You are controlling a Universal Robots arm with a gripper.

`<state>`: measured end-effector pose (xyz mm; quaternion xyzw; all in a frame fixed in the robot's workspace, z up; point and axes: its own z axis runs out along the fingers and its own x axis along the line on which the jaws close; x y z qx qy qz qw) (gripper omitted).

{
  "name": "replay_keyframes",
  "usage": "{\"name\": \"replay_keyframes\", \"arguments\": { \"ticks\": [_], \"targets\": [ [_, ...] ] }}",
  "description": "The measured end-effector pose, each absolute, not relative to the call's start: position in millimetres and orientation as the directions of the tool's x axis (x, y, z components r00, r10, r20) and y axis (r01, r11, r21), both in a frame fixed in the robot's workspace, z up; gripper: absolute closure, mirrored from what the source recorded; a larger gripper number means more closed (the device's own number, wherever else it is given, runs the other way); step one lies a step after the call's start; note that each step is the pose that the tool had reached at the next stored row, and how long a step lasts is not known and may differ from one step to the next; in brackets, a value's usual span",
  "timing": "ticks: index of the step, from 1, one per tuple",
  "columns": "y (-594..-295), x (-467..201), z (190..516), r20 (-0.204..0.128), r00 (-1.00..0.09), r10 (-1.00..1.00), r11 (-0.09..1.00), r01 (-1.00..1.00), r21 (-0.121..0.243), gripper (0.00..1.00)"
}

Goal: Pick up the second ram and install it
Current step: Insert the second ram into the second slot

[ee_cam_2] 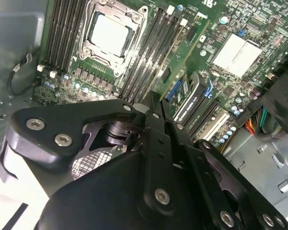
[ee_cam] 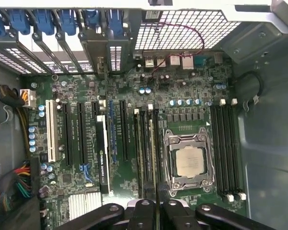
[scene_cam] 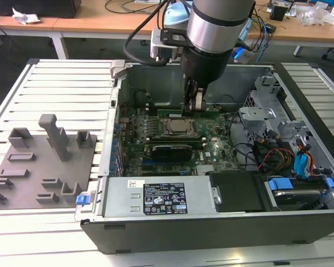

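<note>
Exterior view: the gripper [scene_cam: 195,104] is seen narrowed onto the second ram [scene_cam: 170,112]. It is held on edge, just beside the CPU socket [scene_cam: 176,127].

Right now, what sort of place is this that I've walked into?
Probably a robotics lab or test workshop: an arm reaches into an open computer case with its motherboard bare. The case sits on a slatted metal table, with cluttered desks behind.
</note>
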<state>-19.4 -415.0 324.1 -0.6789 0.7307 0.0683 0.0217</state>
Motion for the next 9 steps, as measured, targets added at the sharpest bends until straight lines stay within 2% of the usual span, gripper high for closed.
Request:
{"name": "replay_keyframes", "arguments": {
  "ticks": [9],
  "targets": [
    [-415.0,-19.4,316.7,-0.125,-0.077,-0.989,0.069,-0.995,0.070,0.87]
  ]
}}
